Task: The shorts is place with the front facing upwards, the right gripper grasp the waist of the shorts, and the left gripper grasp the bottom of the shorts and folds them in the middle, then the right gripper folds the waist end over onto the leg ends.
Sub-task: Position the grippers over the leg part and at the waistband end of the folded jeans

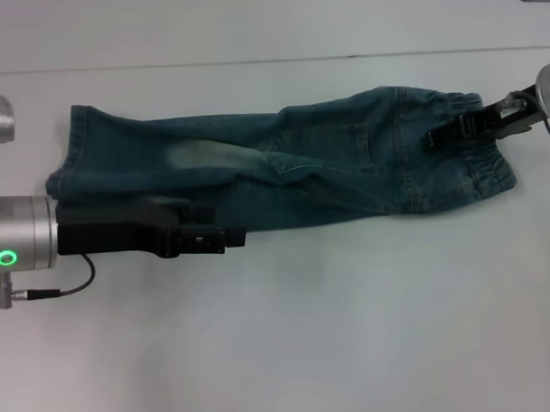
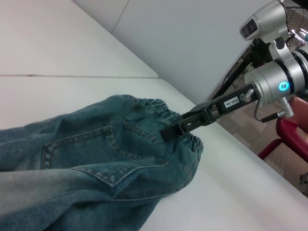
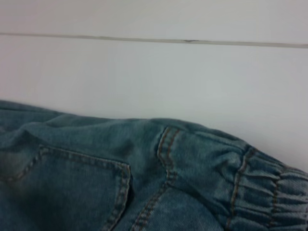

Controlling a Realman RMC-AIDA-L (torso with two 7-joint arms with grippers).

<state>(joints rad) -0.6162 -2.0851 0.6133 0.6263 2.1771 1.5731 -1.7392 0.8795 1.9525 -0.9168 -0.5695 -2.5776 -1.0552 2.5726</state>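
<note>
The blue-green denim shorts (image 1: 328,168) lie flat in a long strip across the table, folded lengthwise, with a pale faded patch near the left. The leg ends (image 1: 70,150) point left and the gathered waist (image 1: 477,158) points right. My right gripper (image 1: 435,135) reaches in from the right and sits shut on the waist (image 2: 159,106), as the left wrist view shows the right gripper (image 2: 169,133). My left gripper (image 1: 238,237) is raised above the near edge of the shorts, left of the middle. The right wrist view shows a stitched pocket and the ruffled waist (image 3: 269,183).
The white table (image 1: 289,341) stretches wide in front of the shorts, with a thin seam (image 1: 252,61) behind them. Beyond the table's right edge stands a red chair (image 2: 288,139). A thin cable (image 1: 61,288) hangs under the left arm.
</note>
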